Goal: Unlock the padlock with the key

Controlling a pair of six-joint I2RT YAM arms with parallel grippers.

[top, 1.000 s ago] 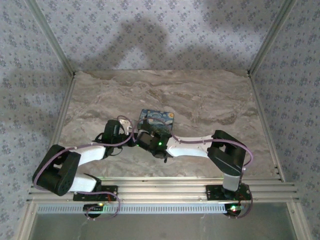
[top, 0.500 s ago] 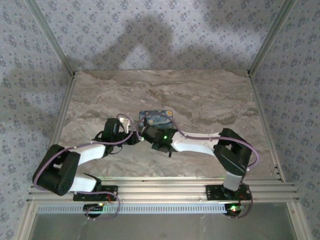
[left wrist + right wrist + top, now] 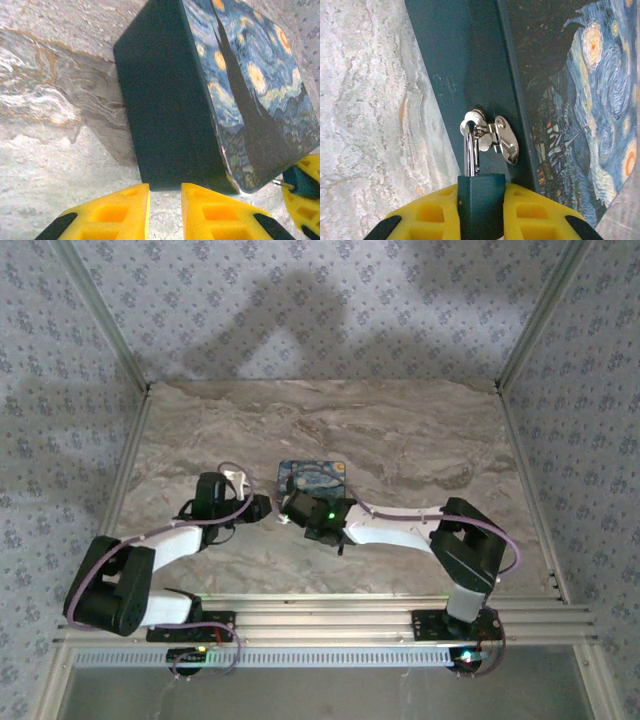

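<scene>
The dark-blue padlock (image 3: 481, 210) hangs by its steel shackle from the silver hasp (image 3: 502, 140) on the side of the starry-night tin (image 3: 470, 65). My right gripper (image 3: 481, 190) is shut on the padlock body, both yellow fingers pressed to its sides. My left gripper (image 3: 165, 192) hovers low over the table at the tin's (image 3: 170, 100) near corner, its fingers a narrow gap apart with bare table between them. From the left wrist view the padlock (image 3: 301, 182) shows at the right edge. The key is out of view. From above, both grippers (image 3: 262, 508) (image 3: 290, 502) meet at the tin's (image 3: 312, 477) front left.
The marble table (image 3: 420, 440) stretches open behind and to both sides of the tin. Patterned walls with metal rails (image 3: 130, 370) close in the back and sides. The arm bases sit on the rail (image 3: 330, 620) at the near edge.
The left wrist has drawn back to the left, away from the tin. The right arm barely moved, still gripping the padlock.
</scene>
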